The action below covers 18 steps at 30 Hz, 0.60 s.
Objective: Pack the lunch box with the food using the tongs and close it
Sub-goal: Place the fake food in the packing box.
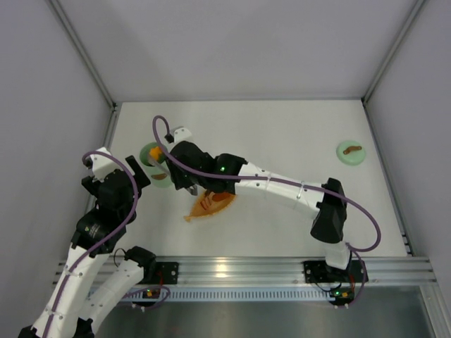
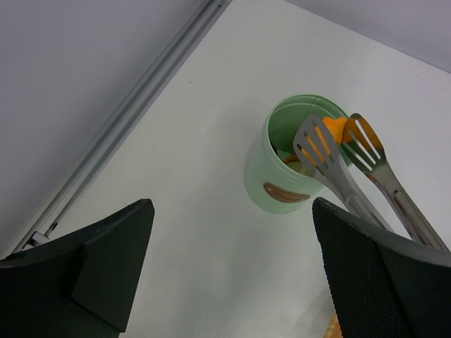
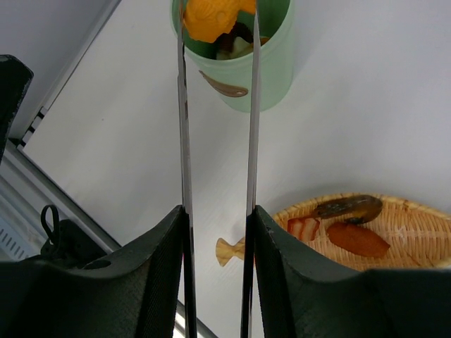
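1. Where closest to the bases: leaf-shaped tray (image 3: 416, 232) with three food pieces (image 3: 349, 208) (dark, white-red, orange-brown).
2. Just beyond: right gripper (image 3: 217, 232), clamped narrow on the tongs (image 3: 251, 127).
3. At the tong tips: orange food piece (image 3: 208, 17), pinched at the open lunch box (image 3: 268, 77) mouth; more pieces inside.
4. Beside the lunch box, apart from it: left gripper (image 2: 232, 271), spread wide, empty.
5. Far right: lid (image 1: 350, 152), flat on table (image 1: 282, 127), well apart.

You have one lunch box (image 3: 271, 74), one lid (image 1: 350, 151), one pair of tongs (image 2: 343, 184), one tray (image 3: 416, 232) with three food pieces (image 3: 357, 239), and one orange piece (image 3: 208, 17) between the tong tips
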### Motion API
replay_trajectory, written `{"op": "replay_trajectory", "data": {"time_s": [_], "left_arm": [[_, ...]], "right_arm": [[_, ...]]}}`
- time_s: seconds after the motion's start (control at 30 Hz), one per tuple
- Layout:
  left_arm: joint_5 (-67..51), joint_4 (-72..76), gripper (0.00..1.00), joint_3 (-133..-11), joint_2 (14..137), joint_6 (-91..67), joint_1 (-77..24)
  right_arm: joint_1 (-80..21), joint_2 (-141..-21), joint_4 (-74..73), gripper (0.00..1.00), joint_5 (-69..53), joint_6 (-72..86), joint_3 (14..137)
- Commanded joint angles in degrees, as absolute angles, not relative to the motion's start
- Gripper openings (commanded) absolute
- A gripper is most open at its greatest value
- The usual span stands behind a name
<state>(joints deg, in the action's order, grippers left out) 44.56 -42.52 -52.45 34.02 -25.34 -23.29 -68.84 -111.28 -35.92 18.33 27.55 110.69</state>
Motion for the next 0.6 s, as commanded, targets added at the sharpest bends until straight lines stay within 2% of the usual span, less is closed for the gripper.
{"op": "replay_trajectory", "data": {"time_s": [0.0,0.23,0.57], "left_arm": [[45.26,-41.84,0.99,-52.03,34.28,-24.70,-23.20],[45.26,-41.92,0.99,-52.03,34.19,-24.70,-23.20],[45.26,-41.92,0.99,-52.03,34.19,-24.61,-23.20]], "right_arm": [[-67.76,-111.71,-30.59,0.38,18.02,27.07,114.61],[-67.50,-111.97,-30.76,0.45,18.02,26.98,115.14],[-67.24,-111.97,-31.81,0.46,18.28,26.72,116.10]]}}
